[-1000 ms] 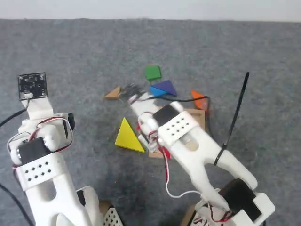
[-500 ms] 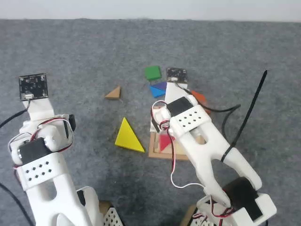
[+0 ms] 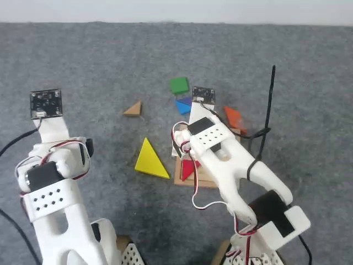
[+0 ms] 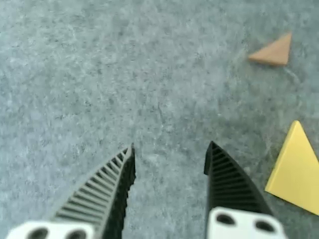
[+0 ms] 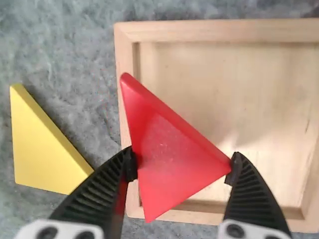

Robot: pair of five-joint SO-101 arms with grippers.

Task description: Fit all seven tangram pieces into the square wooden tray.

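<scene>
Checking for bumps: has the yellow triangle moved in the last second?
No. The yellow triangle keeps its spot beside the tray, with the same gap to the tan triangle.

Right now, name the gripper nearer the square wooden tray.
Right. The right gripper holds the red triangle over the wooden tray; the left gripper hangs over grey carpet.

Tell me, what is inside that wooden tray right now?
The floor of the tray that shows is bare wood. The right gripper holds a red triangle over one corner, overlapping the rim. The floor beneath that piece is hidden.
</scene>
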